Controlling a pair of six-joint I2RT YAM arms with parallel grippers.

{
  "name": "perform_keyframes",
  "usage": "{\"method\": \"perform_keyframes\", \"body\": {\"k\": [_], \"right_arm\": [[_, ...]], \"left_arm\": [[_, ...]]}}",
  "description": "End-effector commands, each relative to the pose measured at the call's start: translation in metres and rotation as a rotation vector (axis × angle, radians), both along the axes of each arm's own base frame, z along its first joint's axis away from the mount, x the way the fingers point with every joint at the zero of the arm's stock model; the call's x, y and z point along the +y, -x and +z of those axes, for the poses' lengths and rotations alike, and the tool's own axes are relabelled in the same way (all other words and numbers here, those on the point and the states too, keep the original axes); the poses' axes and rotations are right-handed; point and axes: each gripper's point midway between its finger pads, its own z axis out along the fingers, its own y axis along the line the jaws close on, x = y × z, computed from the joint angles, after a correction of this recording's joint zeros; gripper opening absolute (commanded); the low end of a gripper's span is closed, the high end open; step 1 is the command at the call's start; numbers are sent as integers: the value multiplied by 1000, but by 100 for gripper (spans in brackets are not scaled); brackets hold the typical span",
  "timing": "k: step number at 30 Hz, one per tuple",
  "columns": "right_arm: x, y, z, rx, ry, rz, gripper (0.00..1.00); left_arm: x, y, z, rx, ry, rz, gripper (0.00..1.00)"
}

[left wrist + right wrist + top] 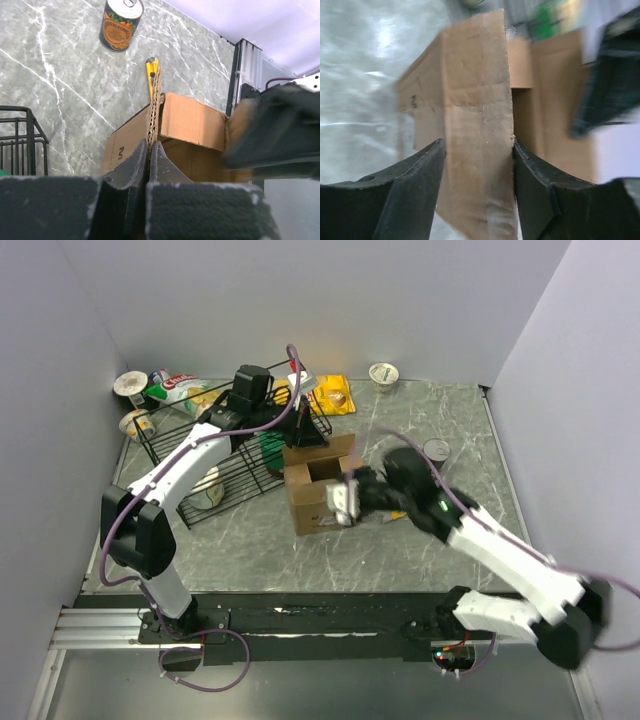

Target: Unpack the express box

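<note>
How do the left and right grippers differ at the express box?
The left gripper has fingers nearly closed, pinching a thin flap of the express box edge-on; the right gripper has fingers wide apart around a broad panel. The left sits at the box's far side, the right at its right side. Both meet the same open box.

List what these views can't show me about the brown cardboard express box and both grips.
Contents of the brown cardboard express box: interior shadowed in the top view; wrist views show only walls and flaps.
Whether the right gripper clamps the flap: right wrist view is motion-blurred.
Printed word on the box: left wrist view, cut off by the left gripper's finger.
</note>
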Motion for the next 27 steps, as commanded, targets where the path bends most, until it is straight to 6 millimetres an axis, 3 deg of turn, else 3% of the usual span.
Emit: {"method": "perform_keyframes", "body": {"k": [1, 8, 9, 10, 16, 19, 20, 22, 23, 25, 26, 27], "right_arm": [[-2, -2, 20, -304, -113, -12, 12], [-23, 14, -7, -318, -50, -13, 11], [-26, 16, -11, -312, -44, -16, 15], [-28, 20, -17, -289, -36, -11, 27], [-46, 38, -55, 20, 65, -101, 49], [-50, 46, -51, 168, 64, -163, 59], [-48, 43, -32, 189, 17, -200, 60], [-50, 45, -17, 236, -1, -229, 64], [-47, 44, 12, 225, -51, -232, 65], [-42, 45, 36, 228, -80, -206, 68], [-41, 43, 63, 190, -115, -195, 68], [-39, 40, 75, 171, -135, -190, 70]], "left_arm": [[10, -22, -26, 41, -53, 100, 1], [8, -23, -34, 78, -49, 103, 1], [8, -23, -34, 83, -45, 102, 1], [7, -22, -33, 86, -39, 95, 1], [5, -19, -15, 86, 18, 60, 1], [2, -10, 1, 78, 67, 3, 1], [2, -8, 7, 72, 76, -2, 1], [2, -6, 13, 53, 84, -10, 1], [3, -6, 17, 36, 85, -7, 1], [4, -7, 19, 17, 74, 5, 1], [5, -7, 23, 4, 74, 6, 1], [6, -6, 24, 2, 72, 6, 1]]}}
